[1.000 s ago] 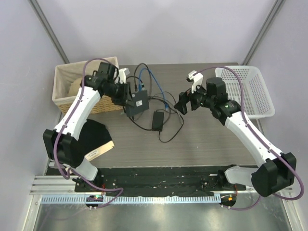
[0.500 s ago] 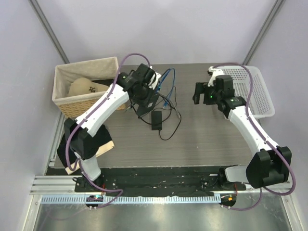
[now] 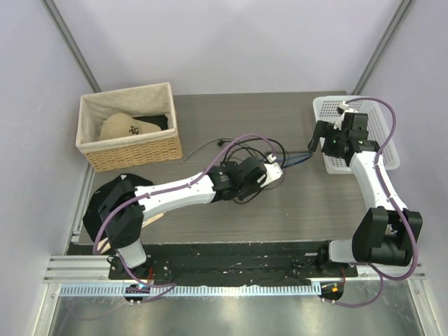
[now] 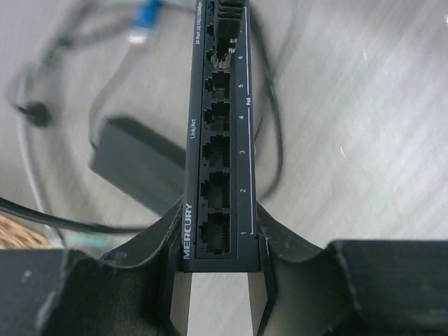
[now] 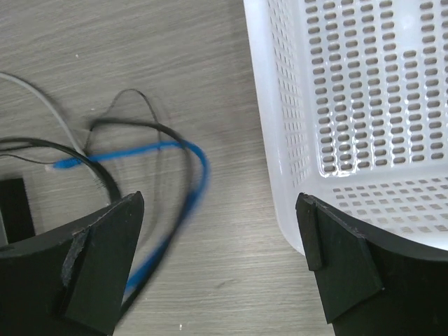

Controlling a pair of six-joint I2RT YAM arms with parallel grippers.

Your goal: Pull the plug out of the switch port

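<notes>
My left gripper [image 3: 267,173] [image 4: 218,238] is shut on the flat black switch [image 4: 220,140], gripping it on edge, with the port face towards the wrist camera. Ports 1 to 5 are empty; something black sits in a port at the far end. The blue plug [image 4: 143,17] lies loose on the table left of the switch, in no port. It also shows in the right wrist view [image 5: 66,164], ending the blue cable [image 5: 189,168] [image 3: 297,158]. My right gripper [image 3: 316,136] [image 5: 218,210] is open and empty above the table, with the cable running by its left finger [image 5: 105,259].
A white plastic basket [image 3: 371,112] [image 5: 280,175] stands right beside my right gripper. The black adapter brick [image 4: 133,157] and thin black cords [image 4: 269,126] lie around the switch. A wicker basket [image 3: 129,150] stands at the back left, with a black cloth [image 3: 112,199] at the left edge.
My left arm has swung from the back left to the table's middle, carrying the switch. My right gripper has moved right to the white basket. The blue cable has been drawn out to the right.
</notes>
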